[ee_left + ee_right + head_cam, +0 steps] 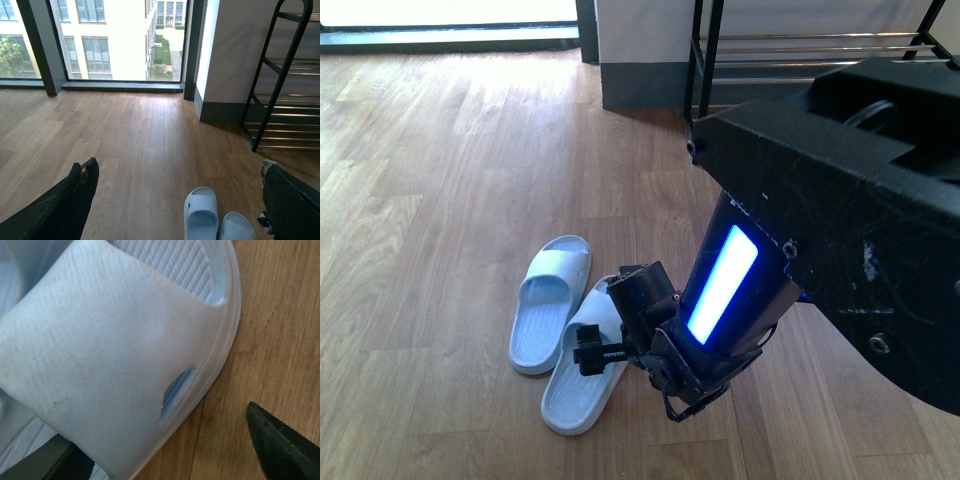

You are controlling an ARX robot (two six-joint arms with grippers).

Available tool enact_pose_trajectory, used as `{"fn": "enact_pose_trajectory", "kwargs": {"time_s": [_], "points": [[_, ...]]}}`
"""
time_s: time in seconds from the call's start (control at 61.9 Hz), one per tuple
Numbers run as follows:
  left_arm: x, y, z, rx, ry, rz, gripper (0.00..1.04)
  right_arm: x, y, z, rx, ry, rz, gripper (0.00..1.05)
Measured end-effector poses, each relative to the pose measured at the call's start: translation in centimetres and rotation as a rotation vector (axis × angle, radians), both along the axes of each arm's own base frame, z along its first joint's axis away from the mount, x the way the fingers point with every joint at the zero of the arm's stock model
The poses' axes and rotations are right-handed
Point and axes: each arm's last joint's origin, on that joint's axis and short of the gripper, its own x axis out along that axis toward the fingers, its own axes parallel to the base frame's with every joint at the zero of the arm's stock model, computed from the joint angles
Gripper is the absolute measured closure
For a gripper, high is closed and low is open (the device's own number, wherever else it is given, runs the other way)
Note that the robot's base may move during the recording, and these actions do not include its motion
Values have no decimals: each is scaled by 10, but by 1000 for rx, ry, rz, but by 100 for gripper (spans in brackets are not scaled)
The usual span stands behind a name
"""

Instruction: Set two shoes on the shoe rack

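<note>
Right gripper [603,347], jaws spread, straddles the right pale blue slide [582,390] on the floor [430,200], nearer than the shoe rack [800,62]. Pinching only its soft edge could let it slip. Left gripper [178,167] gapes, empty.

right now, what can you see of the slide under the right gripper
The pale blue foam slide lies sole-down on the wood floor, close beside its twin. It has a broad, finely textured strap with faint smudges, a ribbed footbed and a small side slot. The open right gripper straddles the strap's edge; contact is unclear.
</note>
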Motion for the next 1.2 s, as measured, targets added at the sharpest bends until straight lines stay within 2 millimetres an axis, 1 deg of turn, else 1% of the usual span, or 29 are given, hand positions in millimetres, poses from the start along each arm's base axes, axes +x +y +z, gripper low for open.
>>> {"fn": "enact_pose_trajectory", "kwargs": {"time_s": [0.065,0.081,0.21,0.323,0.388,0.42,0.453,0.55,0.566,0.582,0.598,0.63,0.647,0.679,0.727,0.76,0.776,0.857,0.938,0.954,0.97,0.986,1.051,1.083,1.099,1.196], "points": [[0,0,0,0,0,0,9,3,-2,-3,-7,-9,-16,33],[0,0,0,0,0,0,9,4,-3,-3,-9,-10,-22,37],[0,0,0,0,0,0,9,6,-5,-2,1,-31,-28,54],[0,0,0,0,0,0,9,5,-8,2,1,-66,-44,79],[0,0,0,0,0,0,9,1,-13,10,-5,-93,-64,93],[0,0,0,0,0,0,9,-1,-20,20,-6,-124,-88,101],[0,0,0,0,0,0,9,-1,-23,25,-4,-138,-95,104],[0,0,0,0,0,0,9,-2,-39,55,21,-192,-132,103],[0,0,0,0,0,0,9,-1,-44,64,32,-209,-140,103],[0,0,0,0,0,0,9,-1,-47,69,36,-217,-144,103],[0,0,0,0,0,0,9,-1,-52,79,46,-234,-152,103],[0,0,0,0,0,0,9,-1,-58,89,56,-251,-159,103],[0,0,0,0,0,0,9,-1,-65,99,65,-267,-164,103],[0,0,0,0,0,0,9,-1,-71,110,74,-284,-171,103],[0,0,0,0,0,0,9,-6,-99,148,95,-329,-186,103],[0,0,0,0,0,0,9,-11,-116,168,103,-342,-198,103],[0,0,0,0,0,0,9,-12,-121,173,103,-346,-201,103],[0,0,0,0,0,0,9,-27,-156,210,113,-367,-226,103],[0,0,0,0,0,0,9,-44,-185,242,121,-407,-235,103],[0,0,0,0,0,0,9,-48,-192,251,124,-419,-240,103],[0,0,0,0,0,0,9,-51,-195,255,126,-422,-243,103],[0,0,0,0,0,0,9,-55,-202,264,129,-429,-246,103],[0,0,0,0,0,0,9,-70,-221,289,140,-452,-247,103],[0,0,0,0,0,0,9,-76,-226,297,143,-461,-244,103],[0,0,0,0,0,0,9,-82,-231,303,143,-468,-243,103],[0,0,0,0,0,0,9,-110,-246,328,159,-519,-203,103]]}}
